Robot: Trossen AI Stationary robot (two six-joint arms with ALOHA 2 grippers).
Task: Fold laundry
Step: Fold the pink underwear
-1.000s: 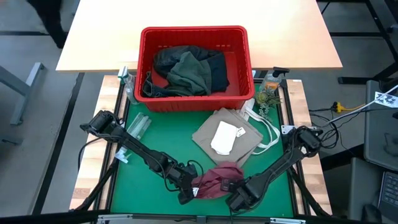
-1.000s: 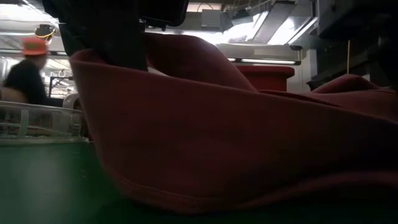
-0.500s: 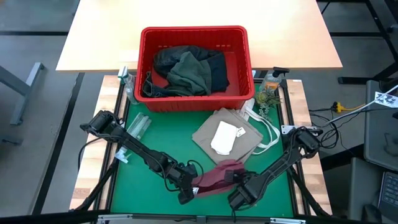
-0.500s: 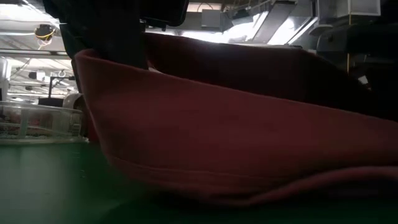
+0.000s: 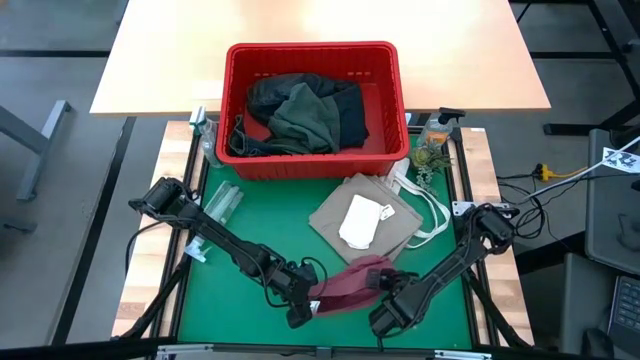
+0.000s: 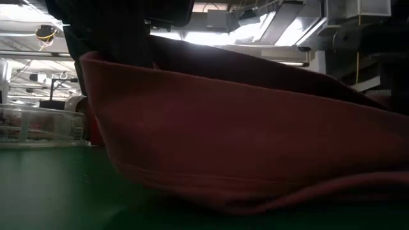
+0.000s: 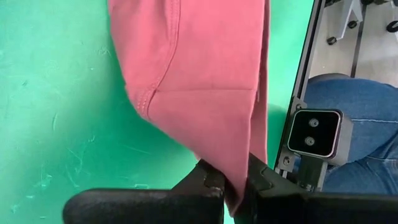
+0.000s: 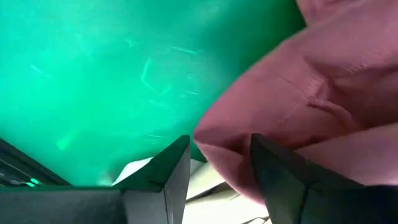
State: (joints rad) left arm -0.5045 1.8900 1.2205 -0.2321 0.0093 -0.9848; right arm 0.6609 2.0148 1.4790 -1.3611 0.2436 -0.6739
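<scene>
Left gripper [image 7: 235,183] pinching maroon piece [image 7: 199,74], plain only from its wrist.

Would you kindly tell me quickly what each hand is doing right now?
Left hand: closed, pinching an edge of the maroon piece.
Right hand: fingers apart with a fold of the maroon piece between them; a firm grip cannot be told.

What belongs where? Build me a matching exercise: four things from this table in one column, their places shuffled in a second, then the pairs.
Things:
1. maroon piece
2. tan cloth
3. olive-green shirt
4. red basket

Places:
A. inside the basket
B. spread on the green mat, mid-table
C. at the mat's far edge
D. pinched in the shut left gripper at the mat's near edge, right gripper beside it

Pairs: 1-D, 2-B, 3-A, 4-C
</scene>
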